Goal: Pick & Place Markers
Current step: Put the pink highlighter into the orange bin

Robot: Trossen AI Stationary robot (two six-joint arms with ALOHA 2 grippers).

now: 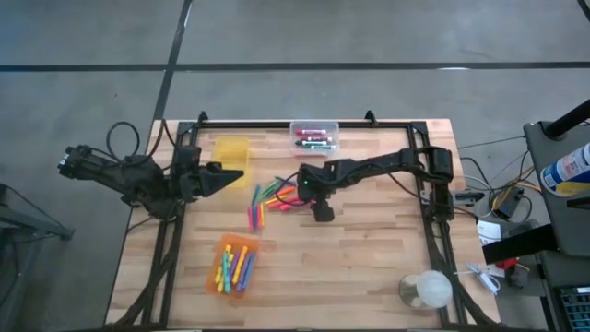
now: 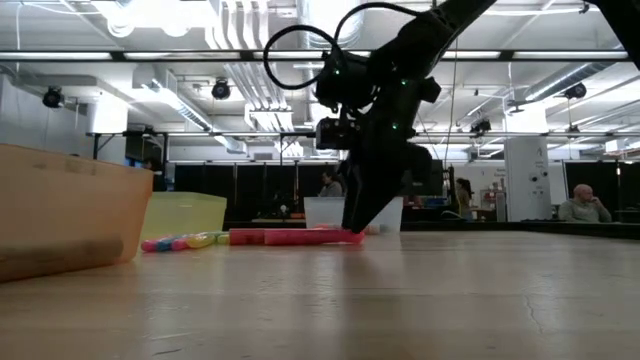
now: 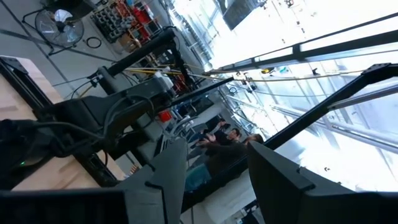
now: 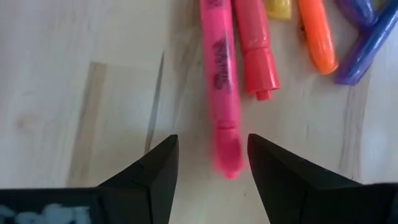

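The right pincer [image 1: 293, 195] is down at the middle of the pale wooden plank surface [image 1: 369, 267], its dark fingers [image 4: 155, 171] spread apart with the tip of a bright pink marker with dark lettering [image 4: 219, 93] lying between them, not yet squeezed. The low view shows the pincer's tips right at the surface beside that marker's end [image 2: 295, 236]. Open bare wood lies on the pincer's near side; on the other side the rest of the loose pile crowds close: a red-pink marker [image 4: 255, 50] just beside the pink one, then an orange marker [image 4: 317, 37] and two purple markers [image 4: 360, 43]. From above, this fan of bright markers [image 1: 267, 198] sits mid-surface, between a yellow plastic bin [image 1: 231, 153], an orange plastic bin holding coloured markers [image 1: 236, 266] and a clear plastic bin with markers [image 1: 314, 138] at the far edge. The left pincer [image 1: 230, 176] waits near the yellow bin, fingers apart, empty.
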